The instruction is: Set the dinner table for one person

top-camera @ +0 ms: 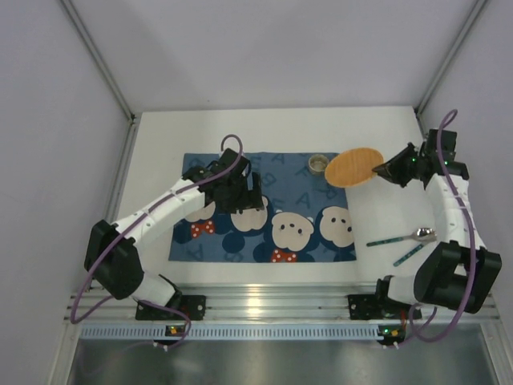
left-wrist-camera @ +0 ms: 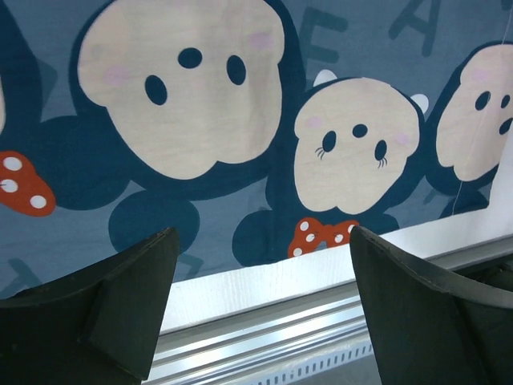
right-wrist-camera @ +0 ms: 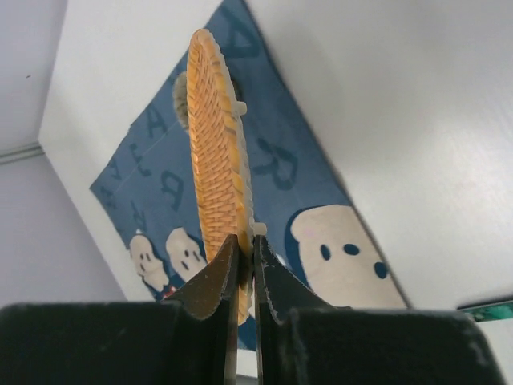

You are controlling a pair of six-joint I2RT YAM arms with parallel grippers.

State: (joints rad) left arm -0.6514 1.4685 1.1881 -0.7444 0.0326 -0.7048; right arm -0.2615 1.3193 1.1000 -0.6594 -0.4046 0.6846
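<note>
My right gripper (top-camera: 383,170) is shut on the rim of an orange woven plate (top-camera: 353,166), held on edge in the air over the right end of the blue bear-print placemat (top-camera: 264,208). In the right wrist view the plate (right-wrist-camera: 215,136) rises edge-on from between my fingertips (right-wrist-camera: 245,255). My left gripper (top-camera: 250,198) is open and empty, well above the middle of the placemat (left-wrist-camera: 240,136). A small round cup (top-camera: 319,164) stands on the mat's far right corner. A spoon (top-camera: 402,237) and a green-handled utensil (top-camera: 409,256) lie on the white dinner table (top-camera: 264,128) at the right.
The ribbed aluminium rail (top-camera: 272,305) runs along the near edge, also seen in the left wrist view (left-wrist-camera: 304,321). Grey walls and metal posts enclose the table on three sides.
</note>
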